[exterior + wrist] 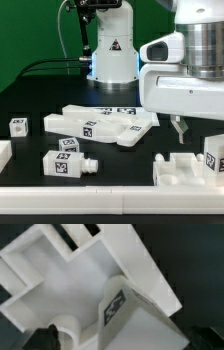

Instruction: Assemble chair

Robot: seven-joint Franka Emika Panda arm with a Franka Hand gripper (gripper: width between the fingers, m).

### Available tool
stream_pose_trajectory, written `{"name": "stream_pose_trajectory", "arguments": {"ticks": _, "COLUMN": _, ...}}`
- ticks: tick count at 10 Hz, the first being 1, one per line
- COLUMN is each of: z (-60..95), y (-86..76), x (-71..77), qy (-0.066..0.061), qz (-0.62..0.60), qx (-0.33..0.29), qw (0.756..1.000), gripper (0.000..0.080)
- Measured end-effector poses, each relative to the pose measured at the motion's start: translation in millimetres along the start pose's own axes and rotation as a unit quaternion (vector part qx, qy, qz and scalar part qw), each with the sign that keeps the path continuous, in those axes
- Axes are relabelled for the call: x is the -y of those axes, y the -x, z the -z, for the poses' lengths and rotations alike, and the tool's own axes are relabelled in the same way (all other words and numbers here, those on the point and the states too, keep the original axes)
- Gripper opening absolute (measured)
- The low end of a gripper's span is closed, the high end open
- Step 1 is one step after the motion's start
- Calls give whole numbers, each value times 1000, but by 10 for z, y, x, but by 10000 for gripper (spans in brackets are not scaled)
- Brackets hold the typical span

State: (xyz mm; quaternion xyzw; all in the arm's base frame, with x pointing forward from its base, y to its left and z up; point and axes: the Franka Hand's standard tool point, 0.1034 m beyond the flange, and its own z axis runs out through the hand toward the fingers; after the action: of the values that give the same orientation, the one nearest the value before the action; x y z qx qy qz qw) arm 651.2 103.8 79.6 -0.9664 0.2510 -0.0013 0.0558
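Note:
The chair kit lies in loose white tagged parts on the black table. Flat slabs lie overlapped at the centre. A small tagged block sits at the exterior view's left, and a bigger tagged block with a short peg lies in front. A blocky frame piece with an upright tagged part lies at the right. My gripper hangs just above that piece. In the wrist view the frame piece and a tagged part fill the picture. My gripper is open, its dark fingers wide apart.
The robot's white base stands at the back centre with cables to its left. Another white piece shows at the left edge. A white bar runs along the table's front edge.

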Motion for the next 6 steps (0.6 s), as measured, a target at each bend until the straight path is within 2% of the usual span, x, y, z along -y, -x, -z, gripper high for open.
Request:
{"name": "stream_pose_trajectory", "arguments": {"ticks": 2, "z": 0, "y": 5, "x": 5, "qy": 4, "qz": 77, "qx": -1, "qw": 997, "gripper": 648}}
{"name": "stream_pose_trajectory", "arguments": {"ticks": 3, "z": 1, "y": 54, "x": 89, "qy": 23, "qz": 210, "qx": -8, "qw": 977, "gripper": 649}}
{"name": "stream_pose_trajectory", "arguments": {"ticks": 4, "z": -7, "y": 80, "x": 152, "qy": 23, "qz": 245, "qx": -15, "qw": 969, "gripper": 649}}
{"name": "stream_pose_trajectory", "arguments": {"ticks": 6, "z": -5, "y": 60, "x": 127, "qy": 23, "qz": 242, "qx": -15, "qw": 970, "gripper": 640}}
